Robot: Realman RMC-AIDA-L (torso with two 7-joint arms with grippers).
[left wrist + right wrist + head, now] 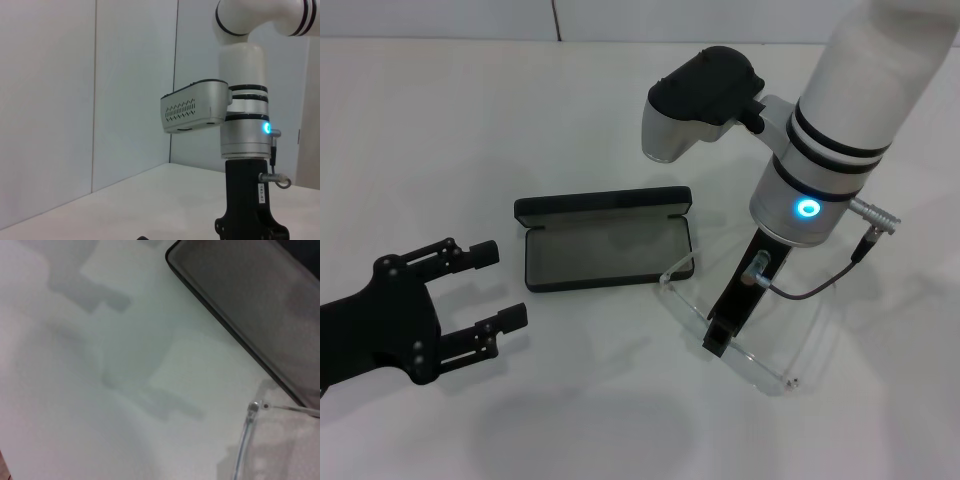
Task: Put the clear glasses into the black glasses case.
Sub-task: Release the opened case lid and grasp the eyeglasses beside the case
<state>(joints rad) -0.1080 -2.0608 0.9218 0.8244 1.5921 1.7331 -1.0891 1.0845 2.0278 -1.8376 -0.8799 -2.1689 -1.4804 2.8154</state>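
Note:
The black glasses case (605, 245) lies open in the middle of the table, with its grey lining up and its lid standing along the far side. The clear glasses (770, 368) sit just right of the case, with one hinge at the case's near right corner. My right gripper (721, 342) points down onto the middle of the front frame, its black fingers closing on it. The right wrist view shows a hinge of the clear glasses (255, 407) beside the edge of the case (250, 310). My left gripper (503, 285) hovers open to the left of the case, holding nothing.
The white table (440, 120) carries nothing else. The left wrist view looks across at the right arm (245, 130) and pale walls behind it.

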